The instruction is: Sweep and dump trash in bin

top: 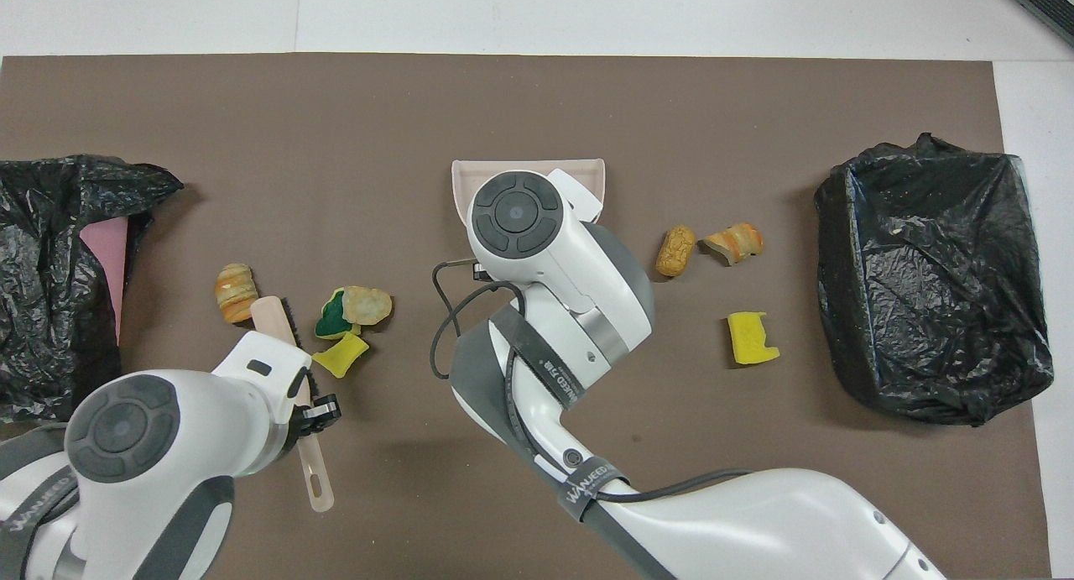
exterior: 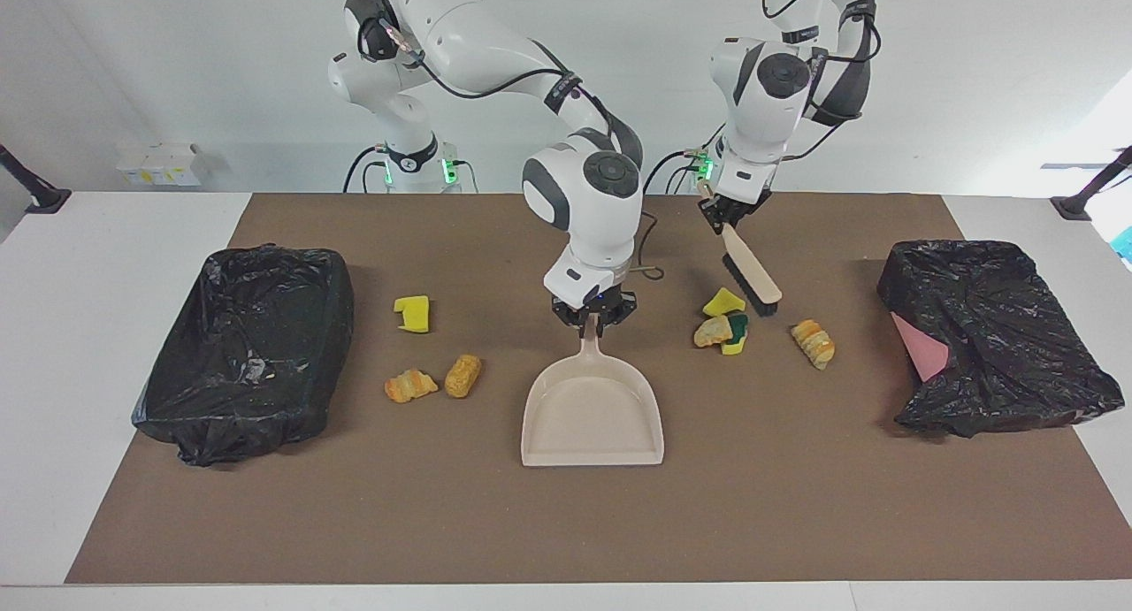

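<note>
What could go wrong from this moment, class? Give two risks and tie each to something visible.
1. The left gripper holds the brush tilted beside the sponge-and-bread cluster; a hard stroke could scatter the pieces instead of driving them toward the dustpan.
2. The right gripper is closing on only the dustpan's thin handle end, so the pan might tip or spill once loaded and lifted toward a bin.

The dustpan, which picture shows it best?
The facing view: the whole beige dustpan shows there, its handle up in the right pincer, which is closing on it. In the overhead view the right arm hides most of it; only its wide front edge peeks out.
</note>
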Robot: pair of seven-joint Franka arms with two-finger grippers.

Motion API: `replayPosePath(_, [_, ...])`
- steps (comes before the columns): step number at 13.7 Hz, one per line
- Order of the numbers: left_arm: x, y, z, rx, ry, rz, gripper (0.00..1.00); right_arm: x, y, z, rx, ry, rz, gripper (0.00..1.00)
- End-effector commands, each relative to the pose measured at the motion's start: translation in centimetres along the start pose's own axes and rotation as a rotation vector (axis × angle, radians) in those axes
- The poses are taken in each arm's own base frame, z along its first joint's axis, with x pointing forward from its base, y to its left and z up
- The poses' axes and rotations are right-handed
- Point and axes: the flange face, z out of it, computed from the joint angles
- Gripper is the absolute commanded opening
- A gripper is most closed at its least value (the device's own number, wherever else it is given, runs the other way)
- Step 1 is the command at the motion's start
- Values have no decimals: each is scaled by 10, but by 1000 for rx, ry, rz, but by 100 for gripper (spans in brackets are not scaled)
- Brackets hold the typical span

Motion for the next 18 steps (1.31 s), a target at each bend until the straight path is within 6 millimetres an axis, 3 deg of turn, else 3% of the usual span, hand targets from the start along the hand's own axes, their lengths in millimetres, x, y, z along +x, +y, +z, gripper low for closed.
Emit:
replayPosePath(1, [30, -37, 5, -13, 27, -32, 0, -10, 18, -15, -24, -14, -32, 0])
replayPosePath(3, [50, -70, 7, -14, 22, -15, 0, -15, 30, -17, -32, -24, -86, 0])
replayPosePath(5, [67, -108, 10, -17, 18, 20, 0, -27, 37, -2, -1, -43, -186, 0])
replayPosePath(7, [81, -131, 25, -18, 11, 55, 0, -38, 40, 11, 91, -80, -156, 0])
replayPosePath(10, [88, -129, 40, -16, 5, 63, 0, -43, 39, 13, 98, -102, -133, 1])
replayPosePath(12, [89, -128, 42, -15, 2, 76, 0, -39, 39, 7, 96, -86, -109, 35])
replayPosePath(14, [89, -128, 45, -14, -4, 91, 0, -36, 41, 6, 92, -70, -109, 48])
replayPosePath(18, [89, -128, 45, -13, -5, 92, 0, -37, 38, 22, 103, -95, -102, 50])
